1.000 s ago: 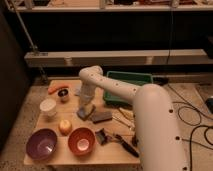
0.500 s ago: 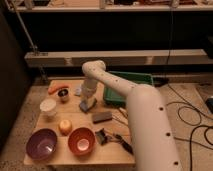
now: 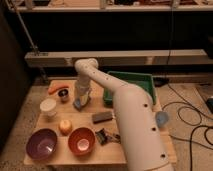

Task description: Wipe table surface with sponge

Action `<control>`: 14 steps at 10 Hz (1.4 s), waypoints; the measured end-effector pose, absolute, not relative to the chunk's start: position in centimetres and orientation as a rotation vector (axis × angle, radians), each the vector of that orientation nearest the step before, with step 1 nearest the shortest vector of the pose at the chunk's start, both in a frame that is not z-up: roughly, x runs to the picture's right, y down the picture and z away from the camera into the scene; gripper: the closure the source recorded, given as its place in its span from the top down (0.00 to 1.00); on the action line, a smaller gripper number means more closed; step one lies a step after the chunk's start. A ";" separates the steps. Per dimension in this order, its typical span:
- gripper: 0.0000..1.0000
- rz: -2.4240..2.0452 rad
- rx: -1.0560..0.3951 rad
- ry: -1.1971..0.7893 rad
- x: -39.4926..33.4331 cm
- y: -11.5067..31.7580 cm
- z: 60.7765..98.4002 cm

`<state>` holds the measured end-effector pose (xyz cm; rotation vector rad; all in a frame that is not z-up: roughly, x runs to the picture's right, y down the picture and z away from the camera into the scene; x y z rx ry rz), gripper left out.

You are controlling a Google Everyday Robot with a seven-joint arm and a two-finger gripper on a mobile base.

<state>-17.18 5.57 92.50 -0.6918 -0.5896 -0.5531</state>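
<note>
- Nearest, along the front edge of the table surface [image 3: 52, 127], stand a purple bowl [image 3: 41, 144] and an orange bowl [image 3: 81, 140], with a small dark tool [image 3: 106, 135] just beside the orange one.
- Behind them lie a yellow fruit [image 3: 65, 126] and a dark grey slab [image 3: 102, 117], with a white cup [image 3: 48, 107] to their left.
- At mid-table the gripper [image 3: 81, 101] points down onto the sponge [image 3: 79, 104], which lies on the wood just behind the fruit; whether the claw is pinching it or merely pressing on it I cannot tell.
- The step in hand looks like the wipe itself, or the moment just before it. The next move calls for steady downward pressure and a stroke along bare boards, steering between the cup, a small dark cup [image 3: 63, 94] and the slab.
- Farther back are an orange carrot-like piece [image 3: 56, 88] and a green tray [image 3: 131, 86].
- Beyond the table: speckled floor with black cables [image 3: 192, 116], then a pale ledge and dark shelving.
</note>
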 end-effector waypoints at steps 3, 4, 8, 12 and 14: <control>0.00 -0.615 -0.690 -0.625 -19.3 7.1 90.7; 0.00 -0.639 -0.693 -0.633 -19.1 8.5 89.5; 0.00 -0.691 -0.716 -0.640 -18.1 12.3 86.7; 0.00 -0.644 -0.747 -0.606 -14.0 13.0 87.4; 0.00 -0.598 -0.744 -0.586 -12.7 11.8 88.8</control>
